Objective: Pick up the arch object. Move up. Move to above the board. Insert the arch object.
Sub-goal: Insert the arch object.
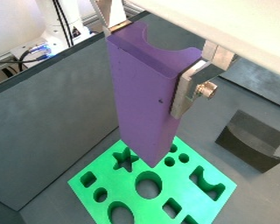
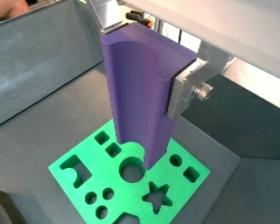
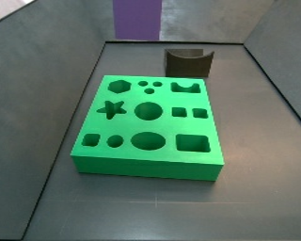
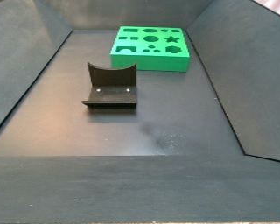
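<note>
My gripper (image 1: 150, 61) is shut on the arch object (image 1: 143, 96), a tall plain purple block with a curved dip at its upper end. One silver finger (image 1: 192, 86) presses its side; the opposite finger is mostly hidden behind it. The block hangs upright, high over the board (image 1: 219, 194), a green slab with star, circle, square, oval and notched-arch holes. Both wrist views show this: gripper (image 2: 143, 70), block (image 2: 136, 114), board (image 2: 73, 166). A side view shows only the block's lower end (image 3: 136, 19) above the far edge of the board (image 3: 128, 158); the gripper is out of frame there.
The dark fixture (image 3: 188, 62), with a curved dip on top, stands on the floor just beyond the board; it also shows in a wrist view (image 1: 254, 140) and a side view (image 4: 111, 86). Grey sloping walls (image 3: 53, 66) surround the dark floor. The board lies far off there (image 4: 166, 59).
</note>
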{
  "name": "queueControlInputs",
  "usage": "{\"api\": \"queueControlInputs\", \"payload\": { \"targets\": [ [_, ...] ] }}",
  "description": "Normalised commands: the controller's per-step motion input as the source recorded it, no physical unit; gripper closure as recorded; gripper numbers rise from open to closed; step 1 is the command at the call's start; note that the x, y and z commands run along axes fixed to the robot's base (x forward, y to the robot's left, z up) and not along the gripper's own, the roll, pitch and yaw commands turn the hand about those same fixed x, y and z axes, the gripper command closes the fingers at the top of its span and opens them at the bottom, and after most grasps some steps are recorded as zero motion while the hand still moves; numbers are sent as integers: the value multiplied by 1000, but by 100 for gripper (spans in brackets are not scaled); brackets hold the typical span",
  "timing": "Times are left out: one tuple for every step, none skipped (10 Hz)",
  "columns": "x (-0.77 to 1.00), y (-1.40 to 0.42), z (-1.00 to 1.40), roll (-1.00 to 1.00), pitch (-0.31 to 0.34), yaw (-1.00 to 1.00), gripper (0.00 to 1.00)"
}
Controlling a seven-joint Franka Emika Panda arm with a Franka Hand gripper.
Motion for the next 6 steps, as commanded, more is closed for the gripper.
{"api": "queueControlInputs", "payload": {
  "targets": [
    [0,0,0,0,-4,0,100],
    [0,0,0,0,4,0,100],
    [0,0,0,0,4,0,100],
    [0,0,0,0,4,0,100],
    [0,0,0,0,-6,0,100],
    [0,0,0,0,6,0,100]
  ]
}}
